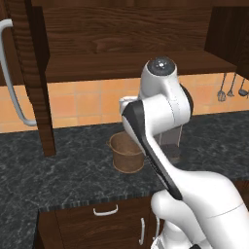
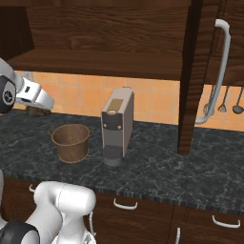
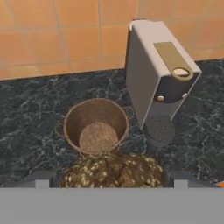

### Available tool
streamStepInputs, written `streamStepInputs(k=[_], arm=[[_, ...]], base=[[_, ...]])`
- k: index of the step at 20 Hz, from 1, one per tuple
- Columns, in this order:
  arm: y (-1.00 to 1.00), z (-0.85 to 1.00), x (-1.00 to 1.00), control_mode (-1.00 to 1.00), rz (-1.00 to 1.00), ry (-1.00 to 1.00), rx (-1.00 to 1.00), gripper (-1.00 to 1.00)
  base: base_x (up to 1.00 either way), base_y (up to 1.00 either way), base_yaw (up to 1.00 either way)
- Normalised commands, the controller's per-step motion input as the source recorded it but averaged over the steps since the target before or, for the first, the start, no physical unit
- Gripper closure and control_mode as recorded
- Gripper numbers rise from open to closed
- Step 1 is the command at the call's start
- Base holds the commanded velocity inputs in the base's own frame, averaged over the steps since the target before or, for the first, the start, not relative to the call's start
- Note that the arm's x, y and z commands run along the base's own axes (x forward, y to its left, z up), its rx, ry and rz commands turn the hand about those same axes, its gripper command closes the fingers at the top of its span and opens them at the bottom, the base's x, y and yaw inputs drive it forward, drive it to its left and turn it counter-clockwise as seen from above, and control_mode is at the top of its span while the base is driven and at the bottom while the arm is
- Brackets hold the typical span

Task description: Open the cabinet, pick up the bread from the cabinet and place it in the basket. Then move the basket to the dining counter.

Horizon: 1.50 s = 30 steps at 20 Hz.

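Bread held over the basket on a kitchen worktop

The gripper point(image 3: 112, 181) pinches a seeded brown bread point(image 3: 113, 170) between widely spread fingers, above and nearer than the round brown basket point(image 3: 96, 126). A grey coffee machine point(image 3: 159, 78) stands just right of the basket on the black worktop point(image 2: 157, 167). The cabinet point(image 2: 109, 33) hangs open overhead, one door point(image 2: 193, 76) edge-on at right.

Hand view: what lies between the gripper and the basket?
The bread, clamped in the gripper, hangs just short of the basket; the hand view shows nothing else between them.
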Motion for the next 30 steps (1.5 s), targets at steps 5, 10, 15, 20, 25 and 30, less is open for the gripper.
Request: streamStepInputs(k=[5, 10, 15, 20, 25, 30], arm=[[0.15, -1.00, 0.46, -1.00, 0.00, 0.12, 0.11, 1.00], [0.00, -1.00, 0.74, -1.00, 0.00, 0.05, 0.10, 1.00], [-0.04, -0.95, 0.77, -1.00, 0.00, 0.00, 0.10, 1.00], [0.00, -0.46, 0.49, -1.00, 0.00, 0.00, 0.04, 1.00], [0.07, -0.03, 0.59, -1.00, 0.00, 0.00, 0.01, 1.00], [0.16, -0.15, 0.58, -1.00, 0.00, 0.02, 0.00, 1.00]], base=[[0.00, 0.00, 0.00], [0.00, 0.00, 0.00], [0.00, 0.00, 0.00], [0.00, 0.00, 0.00], [0.00, 0.00, 0.00], [0.00, 0.00, 0.00]])
